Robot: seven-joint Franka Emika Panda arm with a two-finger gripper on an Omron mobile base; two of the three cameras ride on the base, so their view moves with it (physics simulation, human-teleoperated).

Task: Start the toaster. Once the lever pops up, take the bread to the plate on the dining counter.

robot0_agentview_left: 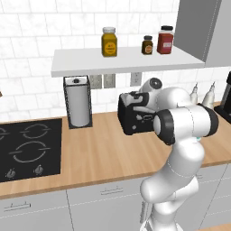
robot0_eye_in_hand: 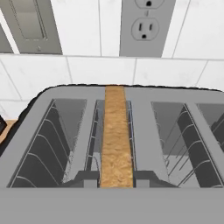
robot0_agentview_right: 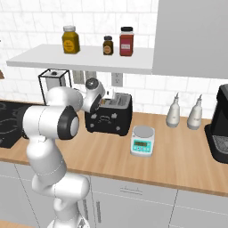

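Observation:
The black toaster stands on the wood counter against the tiled wall. From above, the hand view looks into its grey slots. The bread, a tan slice seen edge-on, stands upright between the wire guides. My gripper points down over the toaster's top, with a dark fingertip pressed to each face of the slice. The arm's white elbow covers the toaster's right side in the left base view. The plate and the dining counter are out of view.
A paper towel holder and a black cooktop lie left of the toaster. A small scale, two white bottles and a coffee machine stand to its right. A shelf with jars hangs just above.

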